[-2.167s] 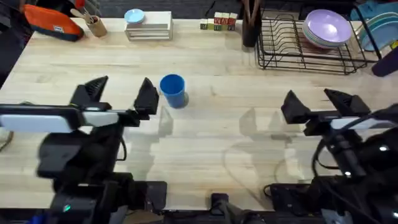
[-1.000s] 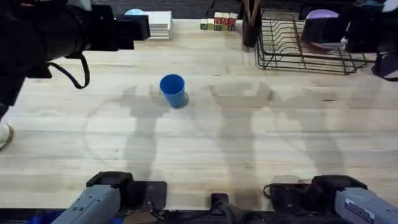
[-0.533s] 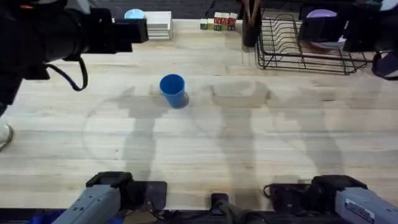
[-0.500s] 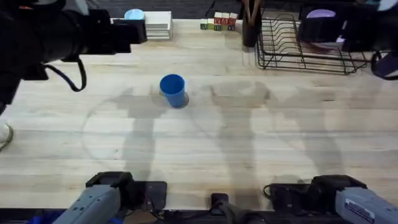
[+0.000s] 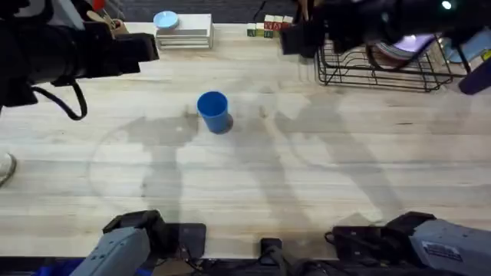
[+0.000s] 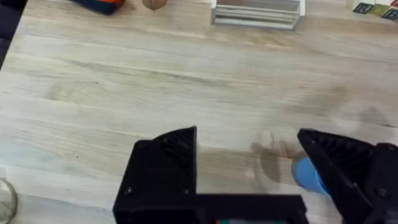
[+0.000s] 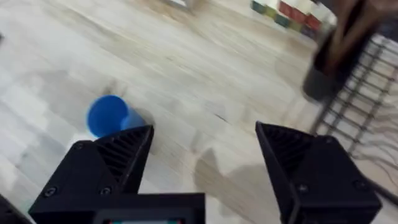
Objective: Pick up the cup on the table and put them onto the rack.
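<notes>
Right arm swung in from upper right toward centre top since half a second ago; left arm drawn back slightly toward upper left. Both grippers, left (image 6: 249,180) and right (image 7: 205,168), spread wide, empty. Cup (image 5: 214,111) unmoved, upright on table (image 5: 307,176), centre-left; rack (image 5: 376,61) upper right. Approach starting, judged. Block lettering unreadable.

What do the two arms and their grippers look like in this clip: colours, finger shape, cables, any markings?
Both arms are black with light grey link housings near the bases. The left arm carries a looping black cable. Each gripper, left gripper and right gripper, has two chunky black wedge-shaped fingers on a black crossbar. The right arm's grey housing bears a small label, too small to read.
</notes>
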Controlling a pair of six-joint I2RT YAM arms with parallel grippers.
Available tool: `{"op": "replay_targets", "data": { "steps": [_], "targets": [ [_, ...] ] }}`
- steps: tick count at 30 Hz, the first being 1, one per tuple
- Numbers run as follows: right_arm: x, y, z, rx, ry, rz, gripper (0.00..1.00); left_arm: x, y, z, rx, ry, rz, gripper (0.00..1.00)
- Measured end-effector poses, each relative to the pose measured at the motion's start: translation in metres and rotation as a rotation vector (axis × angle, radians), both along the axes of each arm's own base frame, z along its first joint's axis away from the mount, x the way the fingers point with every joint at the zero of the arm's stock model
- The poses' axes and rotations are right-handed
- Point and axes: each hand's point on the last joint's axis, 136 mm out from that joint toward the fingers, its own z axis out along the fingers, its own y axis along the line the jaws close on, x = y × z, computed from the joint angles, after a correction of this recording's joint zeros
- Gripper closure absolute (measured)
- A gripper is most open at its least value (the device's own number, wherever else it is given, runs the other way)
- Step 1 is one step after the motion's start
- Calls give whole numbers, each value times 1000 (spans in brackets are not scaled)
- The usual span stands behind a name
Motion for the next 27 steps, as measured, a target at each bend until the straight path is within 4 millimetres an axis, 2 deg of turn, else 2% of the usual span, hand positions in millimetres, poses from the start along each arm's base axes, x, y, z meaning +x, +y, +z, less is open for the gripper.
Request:
{"op": "replay_targets", "data": {
  "steps": [6,13,16,22,27],
  "targets": [
    [6,42,8,-7,14,87,8,-2,-1,-2,1,11,-4,6],
    [6,81,0,-33,62,165,8,-2,-1,-3,2,16,-6,8],
    [-9,111,-20,-63,108,240,8,-2,-1,-3,4,16,-7,8],
    [-23,130,-47,-108,175,292,8,-2,-1,-3,4,17,-8,6],
    [-34,134,-69,-156,244,314,8,-2,-1,-3,4,17,-8,8]
  ]
}}
